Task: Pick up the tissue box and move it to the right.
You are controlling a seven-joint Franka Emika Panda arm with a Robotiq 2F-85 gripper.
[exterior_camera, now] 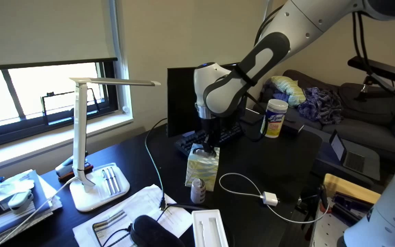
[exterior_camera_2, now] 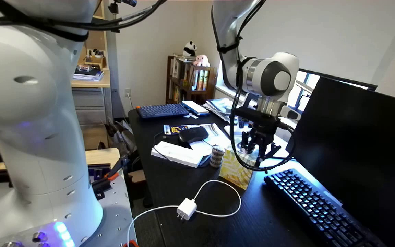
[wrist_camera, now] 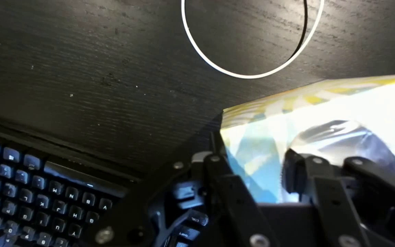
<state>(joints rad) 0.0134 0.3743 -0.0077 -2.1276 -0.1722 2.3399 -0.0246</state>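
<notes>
A dark, wood-grained desk [exterior_camera: 266,161] spreads under everything here, and a white and grey robot arm [exterior_camera: 269,51] reaches over it with its wrist bent downward. A wide black monitor [exterior_camera_2: 351,154] stands on the desk, and a white desk lamp [exterior_camera: 80,130] stands well apart from the arm. A black keyboard [exterior_camera_2: 314,209] lies at the foot of the monitor. A canister of wipes [exterior_camera: 275,118] with a white lid stands well apart from the gripper [wrist_camera: 253,161], which is black and points down at the tissue box [exterior_camera: 201,171]. This small pale yellow-green carton, printed with leaves, stands upright on the desk near the keyboard. In the wrist view the fingers [wrist_camera: 294,171] are spread, with part of the box's top showing between them: one sits just outside the box's edge on the keyboard side, the other over the rim of the oval, film-lined hole. Whether either touches the cardboard cannot be told. A small printed can [exterior_camera: 197,191] stands just beside the box; a white charger [exterior_camera_2: 187,208] and its looped cable [wrist_camera: 249,76] lie nearby.
</notes>
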